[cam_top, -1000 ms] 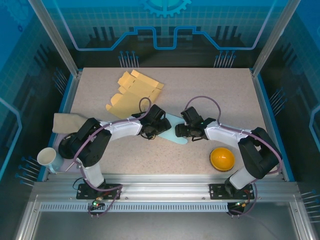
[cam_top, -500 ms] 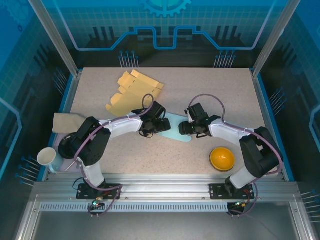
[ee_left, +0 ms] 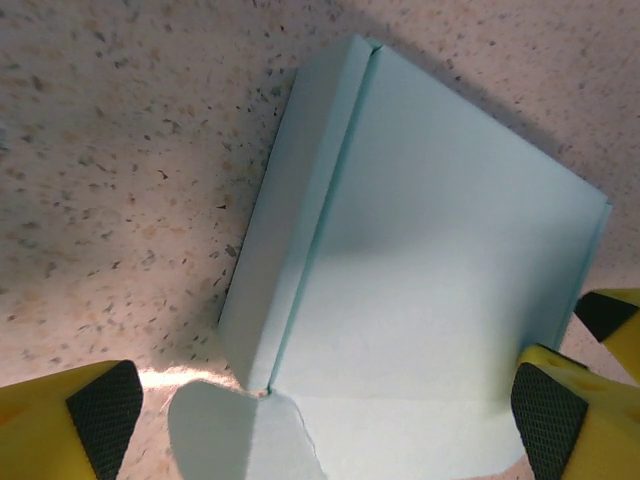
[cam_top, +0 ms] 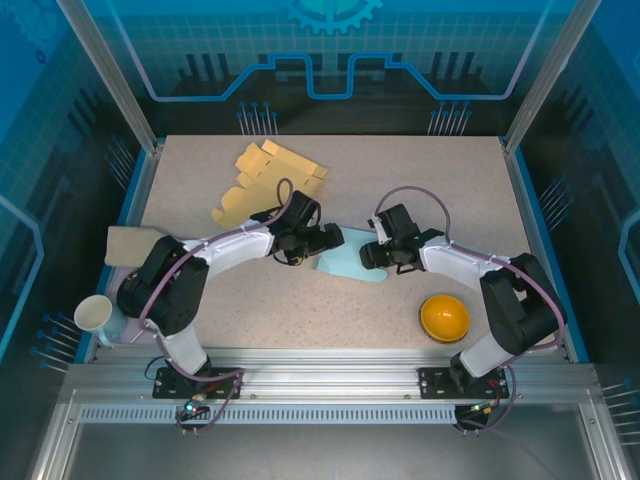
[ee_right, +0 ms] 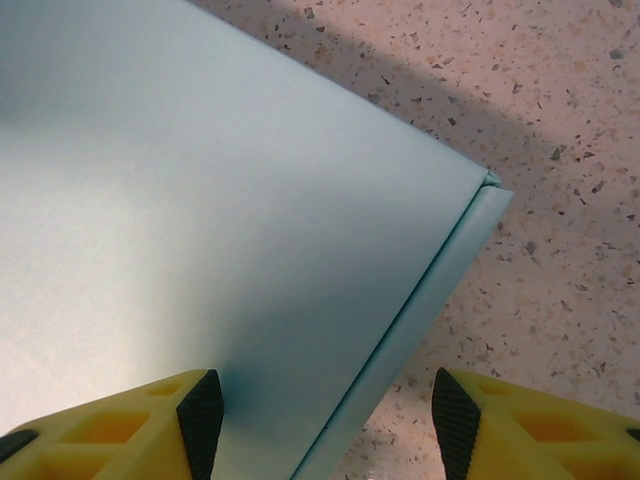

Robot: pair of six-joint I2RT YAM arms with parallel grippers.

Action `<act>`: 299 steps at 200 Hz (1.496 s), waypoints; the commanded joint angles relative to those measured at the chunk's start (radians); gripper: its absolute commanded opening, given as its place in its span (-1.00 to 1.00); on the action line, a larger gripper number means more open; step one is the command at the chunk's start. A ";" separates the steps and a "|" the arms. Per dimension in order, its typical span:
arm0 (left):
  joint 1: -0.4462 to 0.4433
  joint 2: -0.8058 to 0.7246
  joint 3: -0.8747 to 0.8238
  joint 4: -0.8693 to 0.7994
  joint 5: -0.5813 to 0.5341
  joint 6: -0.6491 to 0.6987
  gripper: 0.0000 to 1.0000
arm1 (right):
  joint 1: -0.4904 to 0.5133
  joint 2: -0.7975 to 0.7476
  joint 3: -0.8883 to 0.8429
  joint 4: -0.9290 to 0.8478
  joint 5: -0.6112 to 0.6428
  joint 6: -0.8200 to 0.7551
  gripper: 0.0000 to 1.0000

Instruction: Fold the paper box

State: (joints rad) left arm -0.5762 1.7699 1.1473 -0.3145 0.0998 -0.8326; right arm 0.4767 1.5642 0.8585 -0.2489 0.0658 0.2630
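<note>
Blue paper box (cam_top: 350, 264): I see it lying flat on the table (cam_top: 430, 190), near the middle, right between my two claws; a thin strip runs along one side, with a crease beside it
Left claw (ee_left: 325, 412): spread wide and holding nothing; one pad is over bare table, the other is at the edge of the box
Right claw (ee_right: 327, 420): released too, I see no pinch; the folded edge of the box runs between its fingers, one over the blue sheet, one over the table
Yellow card (cam_top: 262, 178): a flat cut-out at the far left, apart from the blue box
Orange bowl (cam_top: 444, 316): near side, close to my right arm
White cup (cam_top: 93, 314): at the near left edge of the table
Brown cloth (cam_top: 128, 245): at the left edge, just past the cup
</note>
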 commanded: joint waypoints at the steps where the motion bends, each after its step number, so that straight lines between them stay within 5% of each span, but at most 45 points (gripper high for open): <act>1: -0.001 0.053 0.041 0.014 0.038 -0.029 0.98 | -0.016 0.025 0.015 -0.017 -0.027 -0.024 0.20; 299: -0.055 0.176 0.111 -0.111 -0.079 -0.167 0.50 | -0.036 0.080 0.111 -0.053 -0.077 -0.053 0.18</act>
State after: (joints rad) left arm -0.6239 1.9064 1.2373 -0.3454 0.0647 -0.9714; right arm 0.4507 1.6302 0.9379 -0.2699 0.0139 0.1902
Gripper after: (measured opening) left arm 0.737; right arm 0.588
